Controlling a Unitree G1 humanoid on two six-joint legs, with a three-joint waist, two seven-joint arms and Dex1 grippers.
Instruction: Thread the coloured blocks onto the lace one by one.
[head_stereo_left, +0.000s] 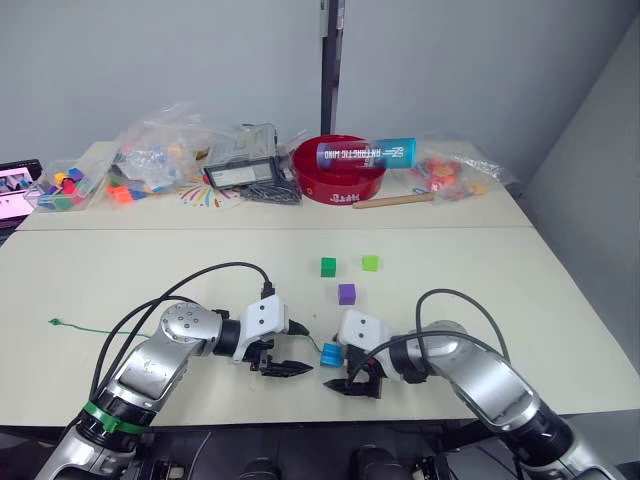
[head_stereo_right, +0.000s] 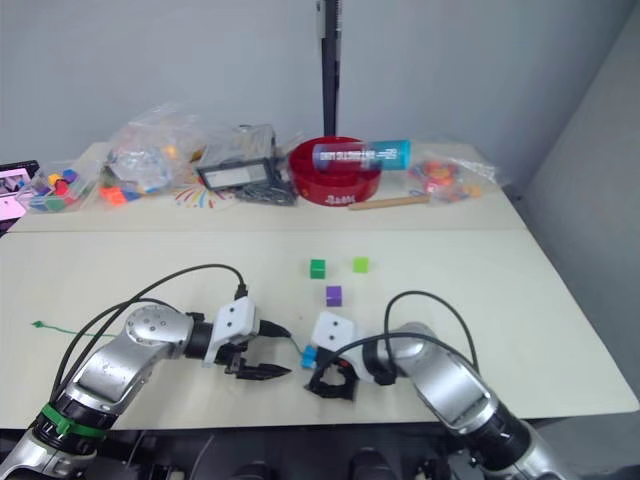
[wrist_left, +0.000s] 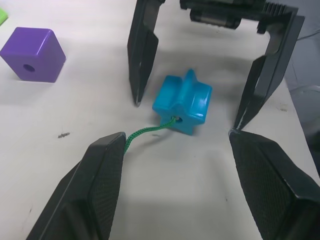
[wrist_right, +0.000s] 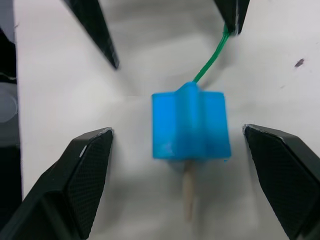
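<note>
1. The lace (head_stereo_left: 105, 329) is lying across the desk (head_stereo_left: 560, 330) at 9 o'clock – running under the left gripper (head_stereo_left: 283, 366), fingers spread wide.
2. The blue block (wrist_right: 190, 125) is sitting between both grippers, lace threaded through it.
3. The right gripper (head_stereo_left: 355, 387) is holding its fingers apart too, empty; the purple block (head_stereo_left: 346, 293) is resting at 12 o'clock of the blue one.

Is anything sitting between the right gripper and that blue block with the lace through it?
Nothing visible. The blue star-shaped plastic block lies on the bare table between the right gripper's open black fingers, the thin green lace threaded through it, its pale tip poking out towards that gripper.
</note>
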